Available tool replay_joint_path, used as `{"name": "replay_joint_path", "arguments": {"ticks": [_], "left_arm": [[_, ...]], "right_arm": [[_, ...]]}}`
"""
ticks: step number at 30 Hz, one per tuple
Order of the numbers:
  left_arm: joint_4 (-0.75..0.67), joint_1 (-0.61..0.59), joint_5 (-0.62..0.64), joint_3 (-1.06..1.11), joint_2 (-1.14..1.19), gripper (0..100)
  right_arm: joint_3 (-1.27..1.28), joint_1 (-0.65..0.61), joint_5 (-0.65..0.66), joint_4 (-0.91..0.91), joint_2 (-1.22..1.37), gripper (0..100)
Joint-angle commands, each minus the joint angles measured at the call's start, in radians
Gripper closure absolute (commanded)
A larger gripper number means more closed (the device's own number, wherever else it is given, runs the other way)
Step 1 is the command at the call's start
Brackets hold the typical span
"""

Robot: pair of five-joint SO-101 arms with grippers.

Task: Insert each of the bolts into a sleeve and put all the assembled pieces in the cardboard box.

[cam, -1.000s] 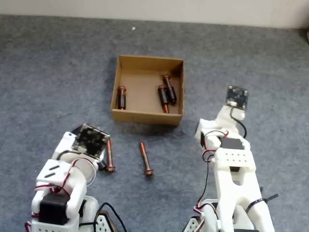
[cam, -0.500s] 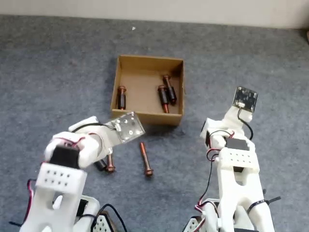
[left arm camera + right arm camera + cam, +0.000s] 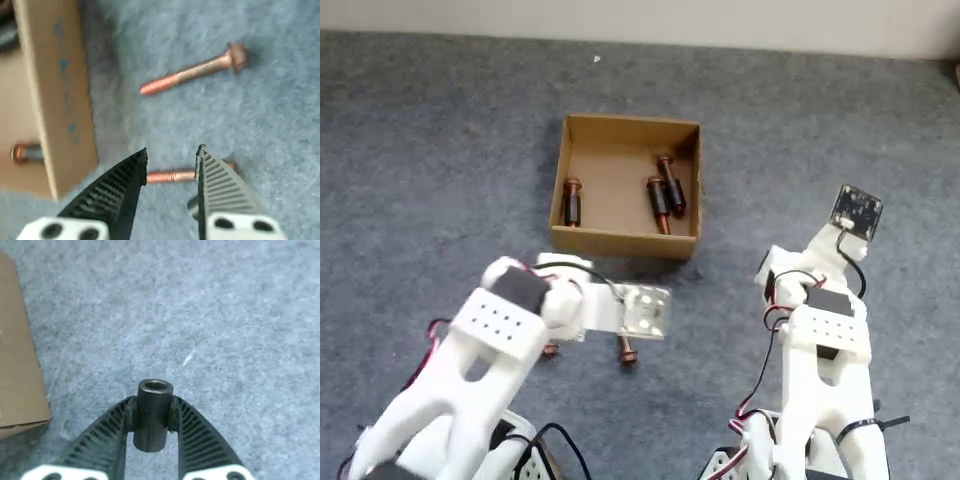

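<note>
My left gripper [image 3: 172, 150] hung fingers apart above the nearer bolt [image 3: 167, 176]; I needed its shank centred before closing. My right gripper [image 3: 151, 401] clamped the sleeve [image 3: 151, 427].

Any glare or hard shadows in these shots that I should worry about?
High view: soft, even light, with just a faint shadow on the carpet by the cardboard box. Left wrist view: the carpet is dimmer right beside the box wall, and there is no glare on the loose bolt. Right wrist view: the sleeve in the right tool has a dark bore and no glare.
</note>
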Motion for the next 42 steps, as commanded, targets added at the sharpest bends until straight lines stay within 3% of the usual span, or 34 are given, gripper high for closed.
{"name": "replay_joint_path", "arguments": {"ticks": [1, 12, 20, 29, 42], "left_arm": [[0.003, 0.068, -0.051, -0.091, 0.101, 82], [-0.003, 0.179, -0.186, -0.249, 0.440, 82], [-0.006, 0.203, -0.190, -0.352, 0.587, 82], [-0.135, 0.205, -0.186, -0.349, 0.725, 85], [-0.100, 0.160, -0.184, -0.348, 0.737, 99]], "right_arm": [[-0.013, 0.015, -0.006, -0.027, -0.045, 99.3], [-0.044, 0.018, -0.005, -0.021, -0.045, 99.3], [-0.044, 0.064, -0.005, -0.021, -0.045, 99.3], [-0.044, 0.064, -0.005, -0.021, -0.045, 99.3], [-0.044, 0.064, -0.005, -0.022, -0.045, 99.3]]}}
